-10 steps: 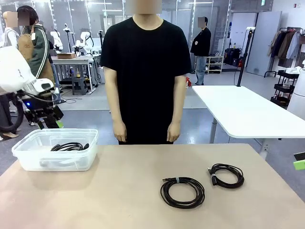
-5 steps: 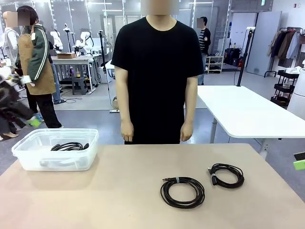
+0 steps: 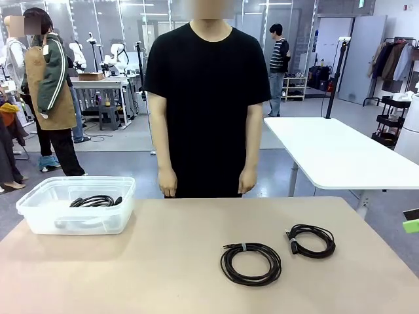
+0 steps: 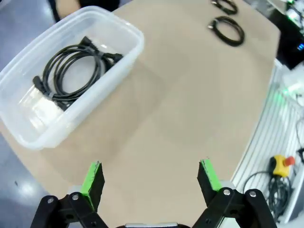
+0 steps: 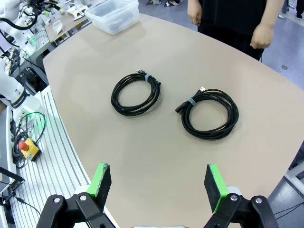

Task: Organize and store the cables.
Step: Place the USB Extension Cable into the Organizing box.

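Note:
Two black coiled cables lie on the tan table: one with a pale band (image 3: 251, 263) near the middle and a smaller one (image 3: 311, 241) to its right. A third cable (image 3: 96, 201) lies in the clear plastic bin (image 3: 39, 219) at the table's left. My left gripper (image 4: 150, 176) hangs open high above the table beside the bin (image 4: 135, 40), with the coiled cable (image 4: 71, 66) inside it. My right gripper (image 5: 157, 179) stands open above the table's edge, short of the banded cable (image 5: 136, 92) and the other cable (image 5: 210, 114). Neither holds anything.
A person in a black shirt stands at the far edge, hands (image 5: 260, 34) hanging at their sides just off the table. A white table (image 3: 340, 154) stands behind at the right. A red stop button (image 5: 26, 147) and wires lie on the metal platform beside the tan table.
My left arm, seen over the bin's left end a second ago, has swung out of the front view. The person shifted sideways a little. The cables have not moved.

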You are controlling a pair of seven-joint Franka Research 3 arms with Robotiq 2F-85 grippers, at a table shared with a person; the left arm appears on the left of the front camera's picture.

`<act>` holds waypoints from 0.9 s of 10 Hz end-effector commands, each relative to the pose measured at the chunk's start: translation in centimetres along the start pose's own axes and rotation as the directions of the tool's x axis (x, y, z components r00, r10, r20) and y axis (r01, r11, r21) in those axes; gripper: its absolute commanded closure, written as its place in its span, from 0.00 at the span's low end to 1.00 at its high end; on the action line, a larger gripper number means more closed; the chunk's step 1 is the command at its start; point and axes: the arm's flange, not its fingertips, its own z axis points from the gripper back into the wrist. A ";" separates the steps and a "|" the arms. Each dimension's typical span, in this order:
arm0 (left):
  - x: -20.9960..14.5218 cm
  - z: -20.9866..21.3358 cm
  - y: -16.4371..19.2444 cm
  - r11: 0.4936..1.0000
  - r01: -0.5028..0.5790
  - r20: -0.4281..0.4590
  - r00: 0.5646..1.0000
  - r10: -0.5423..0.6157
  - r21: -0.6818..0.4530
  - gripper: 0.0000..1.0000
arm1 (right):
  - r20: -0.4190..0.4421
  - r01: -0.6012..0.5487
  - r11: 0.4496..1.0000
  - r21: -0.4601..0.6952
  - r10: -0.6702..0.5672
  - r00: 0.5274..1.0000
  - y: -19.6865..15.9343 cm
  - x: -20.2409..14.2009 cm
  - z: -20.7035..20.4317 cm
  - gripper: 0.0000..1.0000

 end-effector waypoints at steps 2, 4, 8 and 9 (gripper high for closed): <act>-1.9 0.7 -0.8 0.975 0.169 0.120 0.981 -0.152 -0.145 0.00 | 0.021 -0.013 1.000 0.000 0.013 1.000 -0.1 0.0 0.0 0.00; -2.2 0.4 -0.7 0.980 0.145 0.170 0.978 -0.121 -0.136 0.00 | 0.021 -0.013 1.000 0.000 0.013 1.000 -0.1 0.0 0.0 0.00; -1.9 0.5 -0.9 0.979 0.164 0.095 0.984 -0.153 -0.124 0.00 | 0.021 -0.013 1.000 0.000 0.013 1.000 -0.1 0.0 0.0 0.00; -1.9 0.5 -0.9 0.979 0.164 0.095 0.984 -0.153 -0.124 0.00 | 0.021 -0.013 1.000 0.000 0.013 1.000 -0.1 0.0 0.0 0.00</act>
